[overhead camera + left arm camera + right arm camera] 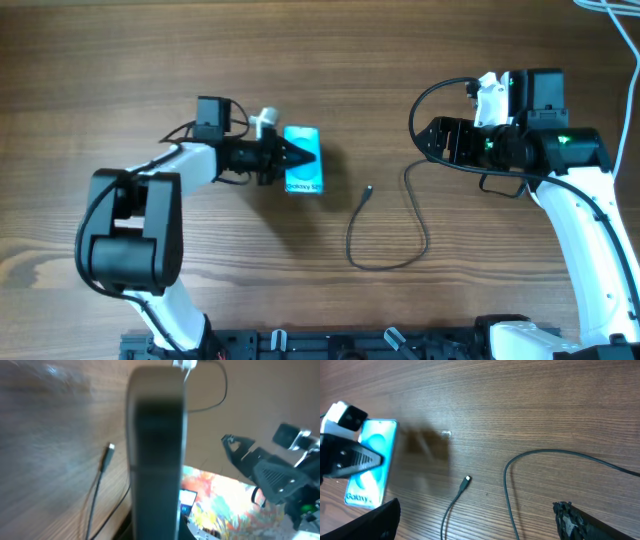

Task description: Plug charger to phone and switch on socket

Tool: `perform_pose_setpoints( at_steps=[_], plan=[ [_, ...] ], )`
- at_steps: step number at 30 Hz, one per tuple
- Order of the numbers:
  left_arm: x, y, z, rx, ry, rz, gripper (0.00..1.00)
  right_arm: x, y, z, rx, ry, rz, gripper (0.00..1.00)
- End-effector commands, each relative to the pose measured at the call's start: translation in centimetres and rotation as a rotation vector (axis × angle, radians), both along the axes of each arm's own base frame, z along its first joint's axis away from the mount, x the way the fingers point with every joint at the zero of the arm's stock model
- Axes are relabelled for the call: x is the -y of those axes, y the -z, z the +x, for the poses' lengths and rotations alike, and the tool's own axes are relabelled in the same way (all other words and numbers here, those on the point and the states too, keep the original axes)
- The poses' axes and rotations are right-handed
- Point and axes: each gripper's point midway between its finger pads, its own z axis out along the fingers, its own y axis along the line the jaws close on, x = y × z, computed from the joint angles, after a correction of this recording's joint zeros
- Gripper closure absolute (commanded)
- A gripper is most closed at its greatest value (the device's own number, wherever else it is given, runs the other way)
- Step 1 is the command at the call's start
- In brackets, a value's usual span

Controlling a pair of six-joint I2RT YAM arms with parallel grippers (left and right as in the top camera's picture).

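The phone (305, 175) shows a teal-blue screen with small text at its near end. My left gripper (298, 155) is shut on it, one finger across the screen. The left wrist view shows the phone's dark edge (157, 435) between the jaws; the right wrist view shows the phone (367, 475) too. The charger's plug tip (369, 190) lies loose on the table to the right of the phone. Its thin black cable (420, 240) loops towards my right arm. My right gripper (432, 140) is open and empty, above the cable (506, 485). The socket is hidden.
A thin white lead (620, 40) runs along the table's far right corner. The right arm (280, 475) hangs over the right side of the wooden table (150, 60). The plug tip also shows in both wrist views (109, 449) (466, 480).
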Motion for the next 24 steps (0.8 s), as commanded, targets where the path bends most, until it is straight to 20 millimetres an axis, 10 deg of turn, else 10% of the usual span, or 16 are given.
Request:
perform_pose_setpoints(
  at_steps=[1, 15, 19, 20, 22, 24],
  plan=[
    [2.3, -1.1, -1.7, 0.064, 0.095, -0.027, 0.96, 0.3, -0.3, 0.1, 0.020, -0.005, -0.017, 0.00],
    [2.9, -0.4, -1.8, 0.196, 0.133, 0.009, 0.96, 0.3, -1.0, 1.3, 0.078, -0.003, -0.013, 0.00],
    [2.9, -0.5, -1.8, 0.198, 0.135, 0.005, 0.96, -0.8, -3.1, 3.4, 0.048, 0.249, 0.226, 0.00],
    [2.9, -0.5, -1.8, 0.198, 0.134, 0.006, 0.96, -2.1, -4.0, 3.3, 0.055, 0.190, 0.298, 0.06],
    [3.0, -0.5, -1.8, 0.202, 0.134, 0.005, 0.96, -3.8, -3.3, 1.3, -0.021, 0.120, 0.317, 0.73],
    [3.0, -0.5, -1.8, 0.202, 0.134, 0.005, 0.96, -4.1, -0.5, -1.5, -0.149, 0.132, 0.197, 0.78]
  ],
)
